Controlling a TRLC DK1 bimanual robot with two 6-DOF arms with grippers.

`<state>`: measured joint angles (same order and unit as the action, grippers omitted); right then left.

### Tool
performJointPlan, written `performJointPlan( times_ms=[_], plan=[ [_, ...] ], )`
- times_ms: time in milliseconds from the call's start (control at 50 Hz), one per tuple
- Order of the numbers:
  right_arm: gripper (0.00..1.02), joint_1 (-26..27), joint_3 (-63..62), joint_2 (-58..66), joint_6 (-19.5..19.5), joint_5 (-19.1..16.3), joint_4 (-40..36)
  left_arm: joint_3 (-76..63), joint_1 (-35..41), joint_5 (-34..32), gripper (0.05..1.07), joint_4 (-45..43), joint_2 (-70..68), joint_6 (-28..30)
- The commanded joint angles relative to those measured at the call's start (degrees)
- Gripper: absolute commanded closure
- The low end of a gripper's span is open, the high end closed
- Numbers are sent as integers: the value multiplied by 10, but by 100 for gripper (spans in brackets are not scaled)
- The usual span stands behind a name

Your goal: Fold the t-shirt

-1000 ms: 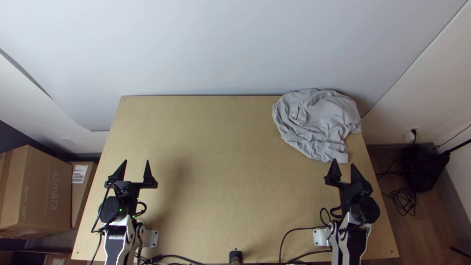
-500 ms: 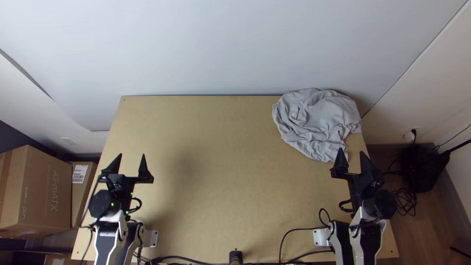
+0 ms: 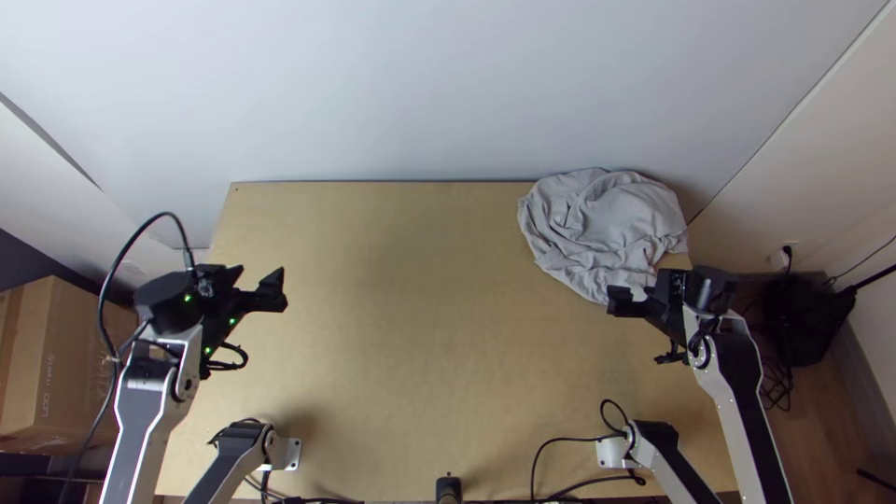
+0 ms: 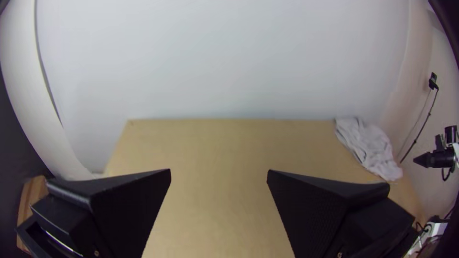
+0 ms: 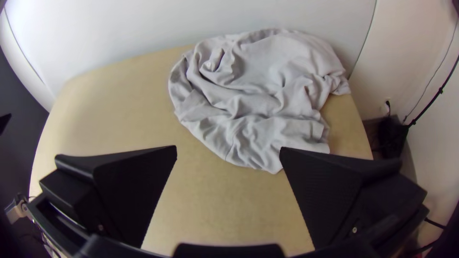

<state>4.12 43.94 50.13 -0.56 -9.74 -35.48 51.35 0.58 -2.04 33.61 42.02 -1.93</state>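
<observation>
Jaws spread wide and empty on both the black flat-fingered left gripper (image 4: 219, 170) and its matching right gripper (image 5: 228, 147). The light-grey cloth t-shirt (image 3: 605, 233) lies bunched at the far right of the pale wooden tabletop (image 3: 420, 373). Likely still the approach; next, grasp and spread it. Since the earlier frame, the left arm has lifted; the shirt hasn't moved.

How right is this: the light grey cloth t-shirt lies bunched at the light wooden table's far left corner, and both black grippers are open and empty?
The corner is wrong: the top view shows the t-shirt bunched at the far right corner of the table. The left gripper and the right gripper are indeed open and empty.
</observation>
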Motion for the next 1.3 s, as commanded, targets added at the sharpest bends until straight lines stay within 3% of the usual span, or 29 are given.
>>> performJointPlan(
  times_ms=[0, 200, 400, 580, 640, 740, 860, 1100, 1160, 1280],
  plan=[
    [3, -8, 14, 7, 35, 9, -12, 36, 3, -11, 10, 36, 20, -28],
    [3, -65, 27, 67, 49, 57, -44, 53, -3, -34, 10, 73, 20, -51],
    [4, -79, 66, 164, 0, 61, -51, 54, -5, -58, 10, 92, 23, -71],
    [4, -80, 90, 241, -5, 61, -47, 58, -14, -57, 10, 110, 25, -83],
    [10, -83, 98, 262, -16, 61, -46, 59, -14, -57, 10, 116, 25, -81],
    [12, -86, 105, 284, -26, 63, -44, 56, -14, -57, 10, 119, 25, -76],
    [25, -86, 105, 303, -41, 71, -26, 56, -15, -57, 10, 122, 24, -74],
    [27, -87, 107, 357, -50, 82, -21, 55, -19, -56, 10, 122, 25, -68],
    [33, -87, 109, 370, -50, 82, -13, 55, -20, -56, 10, 122, 25, -64],
    [34, -86, 117, 404, -50, 81, -9, 56, -28, -56, 10, 121, 27, -62]
  ],
)
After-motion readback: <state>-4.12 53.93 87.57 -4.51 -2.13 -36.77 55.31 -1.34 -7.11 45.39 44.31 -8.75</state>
